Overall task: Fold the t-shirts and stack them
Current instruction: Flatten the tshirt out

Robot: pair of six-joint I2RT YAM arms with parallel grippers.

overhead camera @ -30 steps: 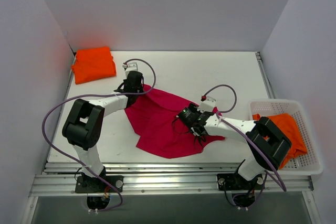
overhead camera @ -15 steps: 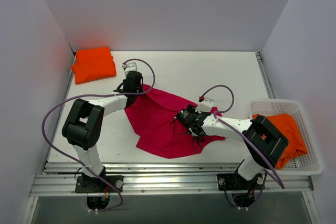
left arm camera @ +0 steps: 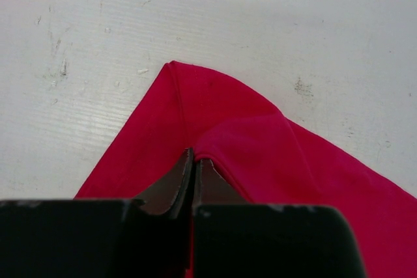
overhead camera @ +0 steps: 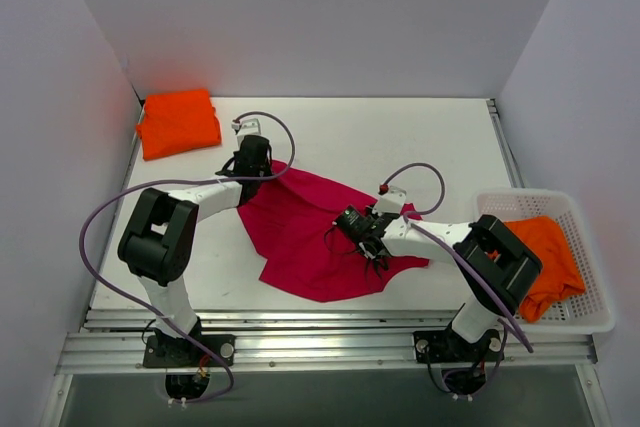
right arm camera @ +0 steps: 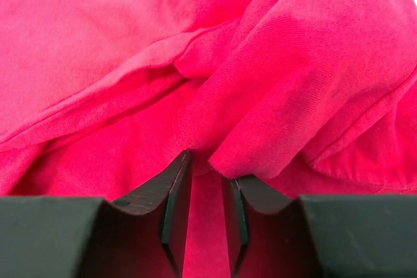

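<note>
**Left claw takes hold of pink shirt for folding**

The left claw (left arm camera: 195, 155) is clamped on the far corner of the pink shirt (overhead camera: 300, 237). The right claw (right arm camera: 205, 154) is open at a bunched fold at the shirt's right side, seemingly so the pair can pull it flat. A folded orange shirt (overhead camera: 178, 122) waits beyond the pink shirt's far-left corner (the likely base of the stack). A second orange shirt (overhead camera: 555, 252) fills the basket (overhead camera: 590, 319) to its right. The scuffed white table (overhead camera: 400, 137) is boxed in by pale walls (overhead camera: 320, 17).

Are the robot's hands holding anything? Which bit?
Only one holds the pink t-shirt: left gripper pinches a fold near its far corner, right gripper is open at a bunched fold on its right side.
</note>
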